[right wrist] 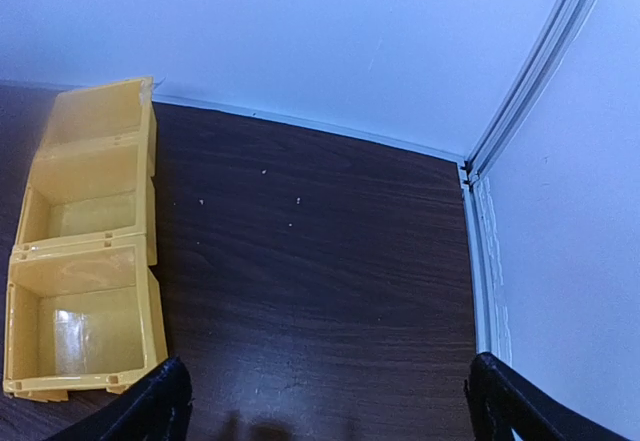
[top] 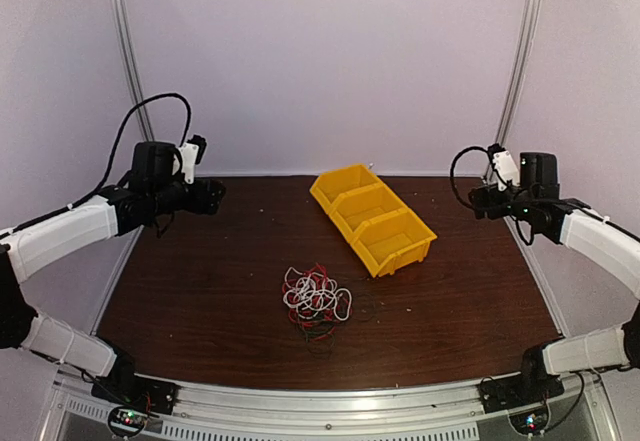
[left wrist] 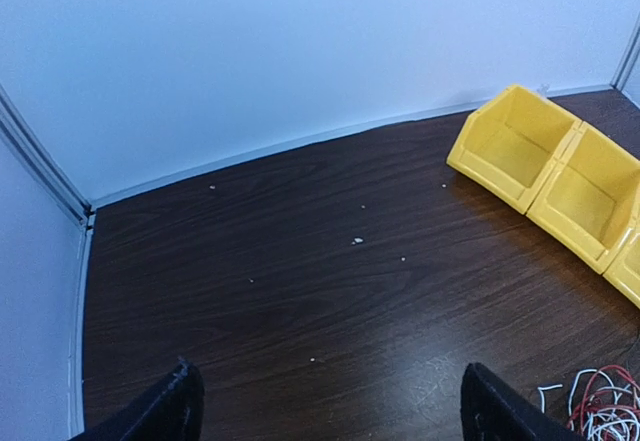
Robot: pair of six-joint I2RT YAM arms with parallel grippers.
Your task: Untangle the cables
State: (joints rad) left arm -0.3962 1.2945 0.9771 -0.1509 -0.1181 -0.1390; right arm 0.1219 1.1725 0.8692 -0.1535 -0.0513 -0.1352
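Observation:
The cables (top: 316,299) lie in one mixed clump of white, red and dark wires on the brown table, in front of the middle. A corner of that clump (left wrist: 600,406) shows at the lower right of the left wrist view. My left gripper (top: 212,195) hangs high over the table's left rear, open, nothing between its fingers (left wrist: 175,411). My right gripper (top: 480,199) hangs high over the right rear, open and empty too, its fingers (right wrist: 500,401) far apart. Both grippers are well away from the clump.
A yellow three-compartment bin (top: 372,218) stands diagonally behind and right of the clump, its compartments empty (right wrist: 85,261) (left wrist: 560,176). White walls with metal rails (top: 128,51) close the table at back and sides. Small white specks (left wrist: 357,240) dot the wood.

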